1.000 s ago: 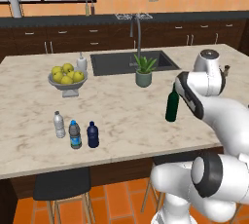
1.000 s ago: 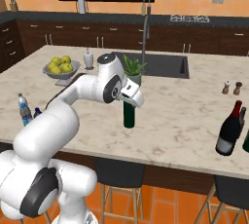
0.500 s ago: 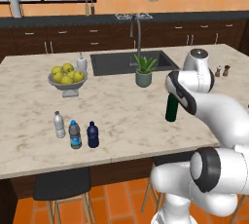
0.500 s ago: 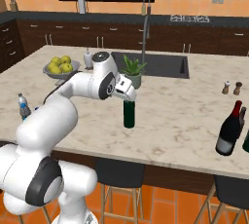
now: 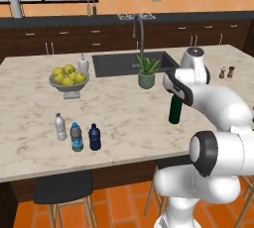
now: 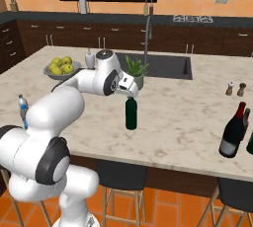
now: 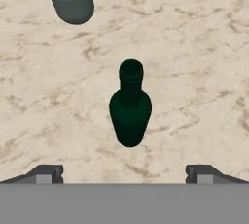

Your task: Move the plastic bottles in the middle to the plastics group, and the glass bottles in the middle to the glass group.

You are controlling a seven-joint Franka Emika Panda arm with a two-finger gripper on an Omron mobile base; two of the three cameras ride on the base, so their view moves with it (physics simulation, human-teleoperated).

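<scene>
Looks about two-thirds done — navy bottle (image 5: pixel 94 137) stands beside the plastics group (image 5: pixel 68 133) and the near-black wine bottle (image 6: pixel 232 132) is off right, leaving the green wine bottle (image 7: pixel 130 104) mid-table (image 5: pixel 124 113) under the hand (image 7: pixel 124 173), fingers apart.

base views flank island (image 5: pixel 124 108), hand view downward

Even, bright, diffuse light falls across the pale marble table (image 5: pixel 119 113) with no clear source and no glare. Shadows are faint: the plain dark green glass bottle (image 7: pixel 130 106) casts almost none. All views are soft and low in detail, with slightly fuzzy edges, yet show no motion blur or edge distortion.
</scene>
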